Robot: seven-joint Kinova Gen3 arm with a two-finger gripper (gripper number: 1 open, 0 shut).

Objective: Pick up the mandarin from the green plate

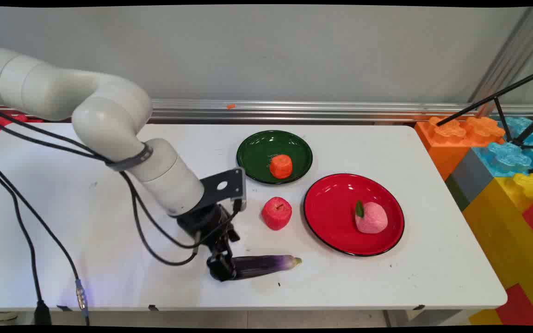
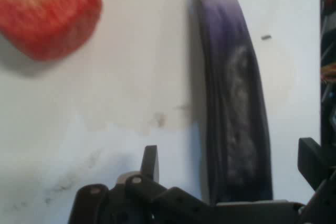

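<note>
A dark purple eggplant [image 1: 266, 264] lies on the white table [image 1: 63, 208] near its front edge, pale tip pointing right. My gripper [image 1: 222, 269] is down at its left end. In the hand view the eggplant [image 2: 236, 119] runs up between the two fingers [image 2: 150, 162], closer to the right finger, with a gap to the left one. My gripper [image 2: 231, 160] is open and straddles it. A red apple [image 1: 276, 213] stands just beyond, and appears in the hand view's top left as the apple [image 2: 50, 11].
A green plate [image 1: 252, 155] holds an orange fruit piece [image 1: 281, 166]. A red plate [image 1: 331, 203] to the right carries a pink peach [image 1: 371, 217]. Large coloured toy blocks [image 1: 502, 175] and a black tripod [image 1: 502, 106] stand off the table's right end. Black cables [image 1: 21, 222] hang at left.
</note>
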